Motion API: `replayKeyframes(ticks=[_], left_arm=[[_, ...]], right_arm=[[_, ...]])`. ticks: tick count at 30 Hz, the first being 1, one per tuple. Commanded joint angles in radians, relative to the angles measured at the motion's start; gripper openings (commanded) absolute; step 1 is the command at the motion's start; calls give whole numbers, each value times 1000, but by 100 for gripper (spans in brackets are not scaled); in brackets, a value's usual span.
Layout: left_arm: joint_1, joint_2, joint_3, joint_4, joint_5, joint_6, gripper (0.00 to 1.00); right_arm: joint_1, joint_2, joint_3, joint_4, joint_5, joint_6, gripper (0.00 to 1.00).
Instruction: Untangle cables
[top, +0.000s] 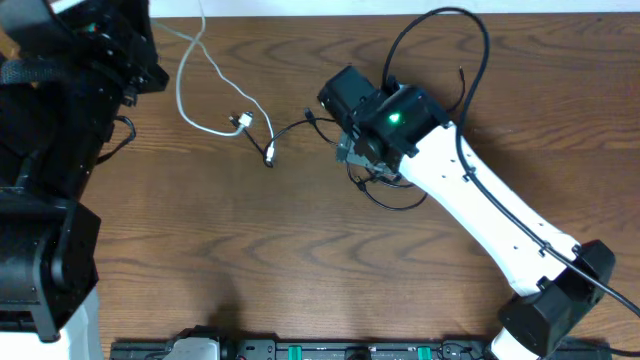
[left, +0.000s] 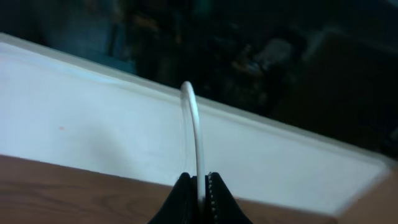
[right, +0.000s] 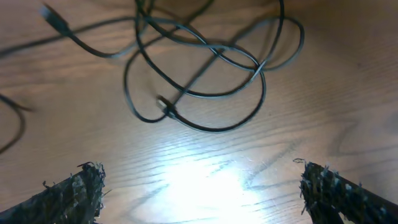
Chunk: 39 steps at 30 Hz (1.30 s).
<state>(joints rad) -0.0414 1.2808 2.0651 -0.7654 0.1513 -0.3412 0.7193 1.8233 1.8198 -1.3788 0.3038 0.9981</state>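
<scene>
Hovering with the right gripper (right: 199, 175) spread wide and empty well above the black cables (right: 216, 55), a loose knot of overlapping loops on the wooden table (top: 300, 270). Pinching the white cable (left: 196, 130) tight in the left gripper (left: 198, 183), well to the left of that knot, with the cord arching up out of the closed fingers. Probably about to pick out one black strand. Choose an outer loop, or a free end trailing out of the knot, rather than the crossing at its middle. Lower straight down, close on a single strand only, then lift and draw slowly away from the knot, stopping at any tightening of the other loops. Hold the white cord clear to the left of the knot, so as not to drag the white plug (top: 241, 122), lying on the table partway between, back into the black loops.
</scene>
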Motion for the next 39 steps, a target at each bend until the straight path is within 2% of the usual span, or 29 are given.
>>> replayKeyframes(ticks=[1, 5, 9, 11, 17, 22, 29, 32, 39], left_arm=[[2, -8, 15, -5, -307, -3, 8], [2, 3, 14, -40, -536, 46, 8], [21, 21, 14, -41, -834, 44, 7], [49, 23, 14, -41, -875, 44, 7], [109, 19, 14, -39, -863, -22, 8], [122, 24, 14, -86, -714, -20, 7], [122, 75, -2, -164, -251, -19, 8], [121, 118, -5, -172, -80, 12, 7], [121, 253, -6, -177, 224, 32, 8]], right_arm=[[0, -3, -47, 19, -13, -12, 99], [2, -3, -87, 46, -35, -12, 99], [2, -3, -129, 72, -56, -12, 99], [2, -3, -146, 79, -56, -12, 99], [2, -3, -186, 110, -79, -13, 99], [2, -3, -225, 156, -108, -13, 99], [2, -3, -274, 201, -206, -15, 99], [3, -3, -287, 201, -212, -61, 99], [3, -3, -294, 200, -263, -106, 99]])
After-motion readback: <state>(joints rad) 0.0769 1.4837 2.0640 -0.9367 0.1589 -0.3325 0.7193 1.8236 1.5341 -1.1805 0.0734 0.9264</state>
